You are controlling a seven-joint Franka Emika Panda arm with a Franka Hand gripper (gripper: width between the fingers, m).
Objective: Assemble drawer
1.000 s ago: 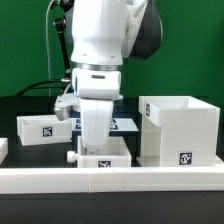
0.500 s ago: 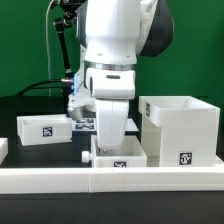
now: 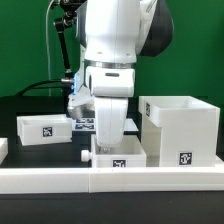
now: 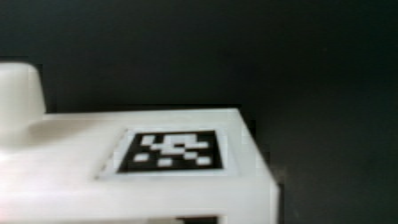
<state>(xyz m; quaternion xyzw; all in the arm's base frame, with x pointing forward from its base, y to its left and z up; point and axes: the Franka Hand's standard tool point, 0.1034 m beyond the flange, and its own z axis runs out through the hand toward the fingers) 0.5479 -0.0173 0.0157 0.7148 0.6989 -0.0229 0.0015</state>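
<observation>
The gripper (image 3: 108, 143) sits low over the middle tray (image 3: 128, 160); its opening cannot be told. This tray carries a black-and-white square tag (image 4: 175, 152), as does the casing (image 3: 180, 120).

Exterior view: casing (image 3: 180, 128) on the worktop (image 3: 45, 152) at right, one tray (image 3: 43, 128) at left. Second tray (image 3: 118, 158) between them, under my hand (image 3: 109, 133). Border rail (image 3: 50, 180) lies before all three.
</observation>
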